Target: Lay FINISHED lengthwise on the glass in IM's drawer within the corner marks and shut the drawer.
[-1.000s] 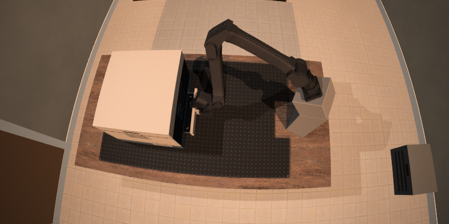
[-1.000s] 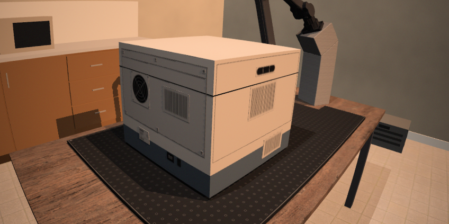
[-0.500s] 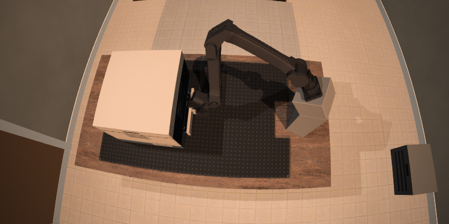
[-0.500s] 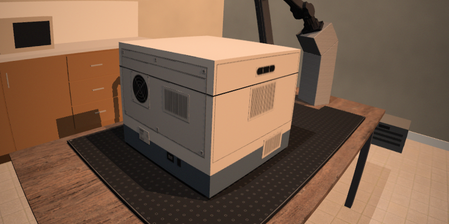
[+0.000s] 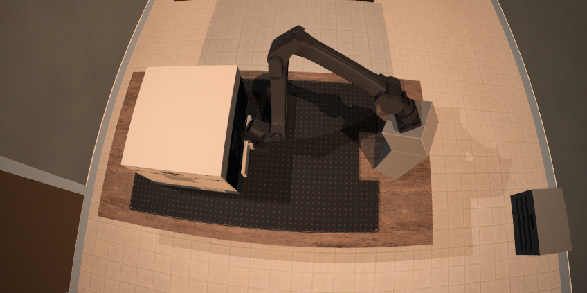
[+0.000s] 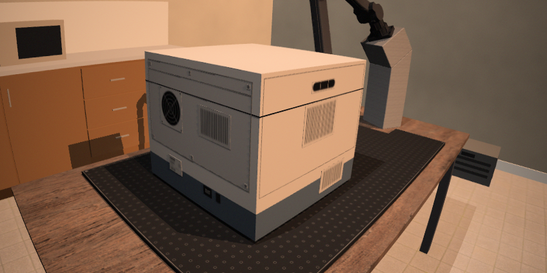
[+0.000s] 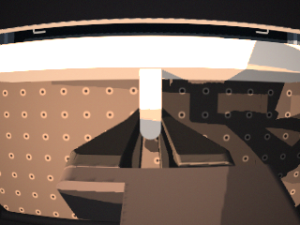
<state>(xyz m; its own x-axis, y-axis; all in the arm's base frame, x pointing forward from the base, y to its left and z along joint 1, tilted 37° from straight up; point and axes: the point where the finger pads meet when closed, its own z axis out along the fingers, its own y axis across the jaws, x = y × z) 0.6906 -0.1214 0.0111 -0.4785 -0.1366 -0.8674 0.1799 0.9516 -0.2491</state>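
Observation:
The gel imager IM stands upright on the dark mat. Its drawer's pale front stands slightly out from the housing, leaving a narrow gap. In the wrist view two pale corner marks, left and right, show on the dark strip behind the drawer front. My gripper is shut on the drawer's handle, a pale bar sticking out from the front's middle. The finished cassette is not visible; the housing hides most of the drawer. The exterior view shows IM's back and side, not the drawer.
The dotted dark mat lies on the wooden table. The arm's grey pedestal stands at the table's far end from IM. The arm arches over the mat between the pedestal and IM.

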